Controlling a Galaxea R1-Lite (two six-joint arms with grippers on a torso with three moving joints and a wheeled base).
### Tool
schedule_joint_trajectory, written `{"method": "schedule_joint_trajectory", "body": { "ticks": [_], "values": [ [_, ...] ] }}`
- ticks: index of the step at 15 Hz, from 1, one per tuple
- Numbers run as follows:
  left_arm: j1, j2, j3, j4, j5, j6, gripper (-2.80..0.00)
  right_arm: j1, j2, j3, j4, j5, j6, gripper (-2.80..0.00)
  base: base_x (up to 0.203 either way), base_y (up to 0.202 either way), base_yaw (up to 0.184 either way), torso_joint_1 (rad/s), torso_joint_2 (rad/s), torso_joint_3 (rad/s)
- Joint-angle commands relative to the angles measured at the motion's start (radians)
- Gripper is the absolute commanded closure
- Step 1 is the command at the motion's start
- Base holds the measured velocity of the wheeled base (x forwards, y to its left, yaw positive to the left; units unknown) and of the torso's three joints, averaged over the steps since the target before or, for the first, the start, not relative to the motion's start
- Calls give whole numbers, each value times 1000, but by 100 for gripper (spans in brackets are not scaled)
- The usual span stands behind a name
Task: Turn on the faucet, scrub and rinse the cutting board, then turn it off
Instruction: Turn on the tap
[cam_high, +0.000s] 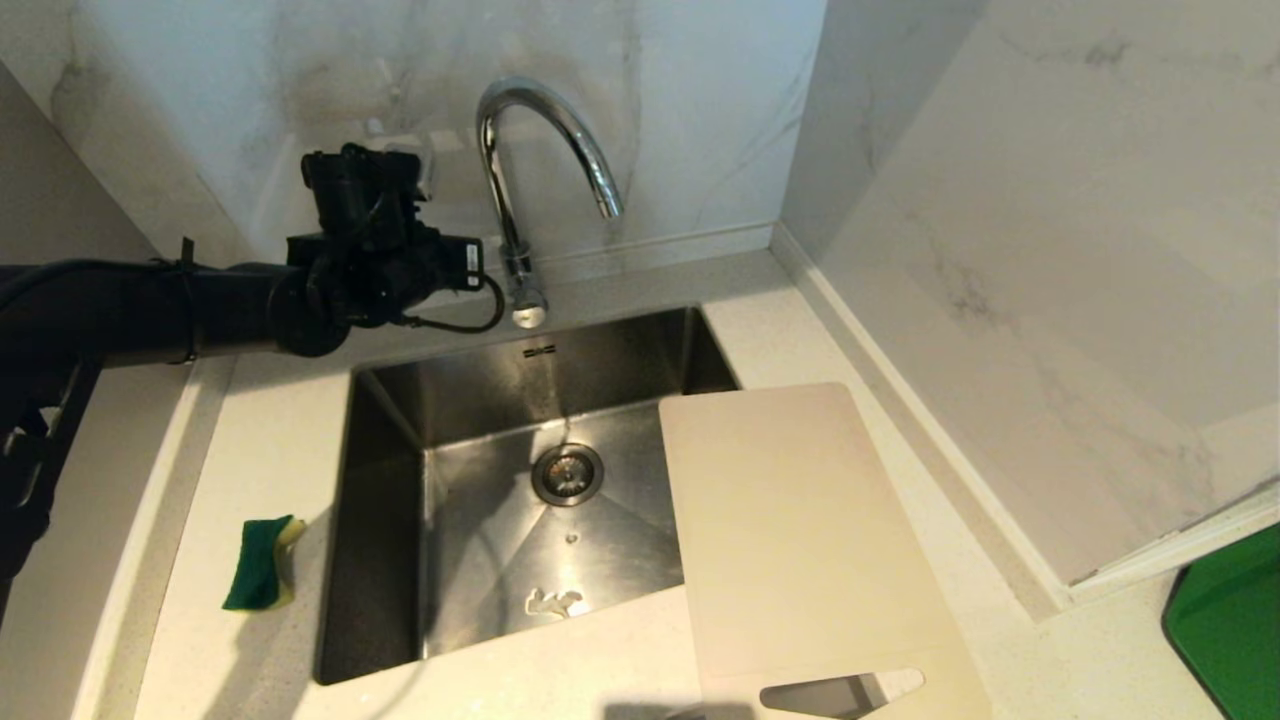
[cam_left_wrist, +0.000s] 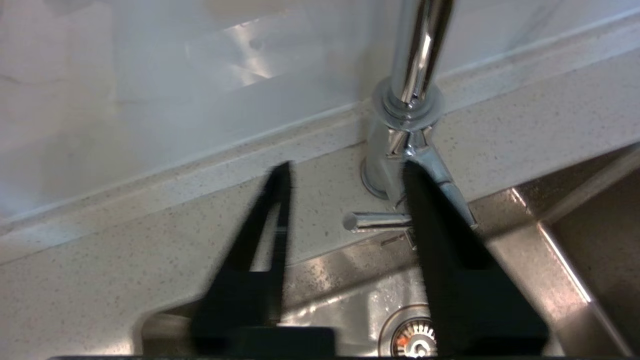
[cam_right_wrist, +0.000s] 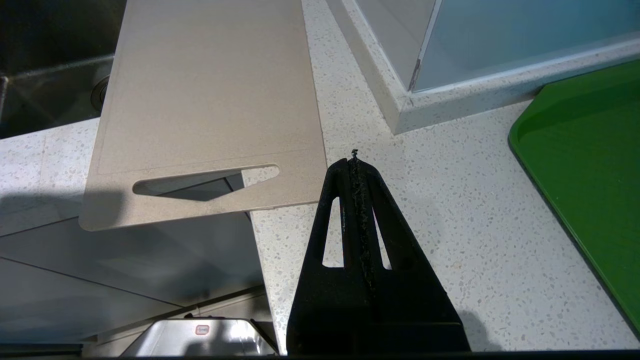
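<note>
The left gripper (cam_left_wrist: 345, 175) is released, its fingers still short of the faucet (cam_left_wrist: 417, 75) lever (cam_left_wrist: 375, 221); the right gripper (cam_right_wrist: 354, 162) is clenched beside the cutting board (cam_right_wrist: 210, 95).

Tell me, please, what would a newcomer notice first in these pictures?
First, the tall chrome faucet behind the steel sink, with the black left pincer open just beside the faucet's side lever. Next, the large cream-white cutting board, lying half over the sink's right edge and half on the speckled counter. A small green-and-yellow sponge sits on the counter left of the sink.
</note>
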Motion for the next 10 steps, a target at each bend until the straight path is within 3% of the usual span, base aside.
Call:
{"method": "schedule_joint_trajectory", "body": {
  "ticks": [1,4,6,7,9,10],
  "values": [
    [-11,-17,1,-5,-5,-1,-280,0,0,0,0,0,0,0,0,0,0,0,0,0],
    [-43,-29,1,-16,-17,-31,-280,0,0,0,0,0,0,0,0,0,0,0,0,0],
    [-75,-40,1,-18,12,-78,-280,0,0,0,0,0,0,0,0,0,0,0,0,0],
    [-91,-45,1,-17,42,-93,-280,0,0,0,0,0,0,0,0,0,0,0,0,0],
    [-115,-39,1,-16,169,-105,-280,1,0,0,0,0,0,0,0,0,0,0,0,0],
    [-121,-36,1,-15,205,-142,-280,2,0,0,0,0,0,0,0,0,0,0,0,0]
  ]
}}
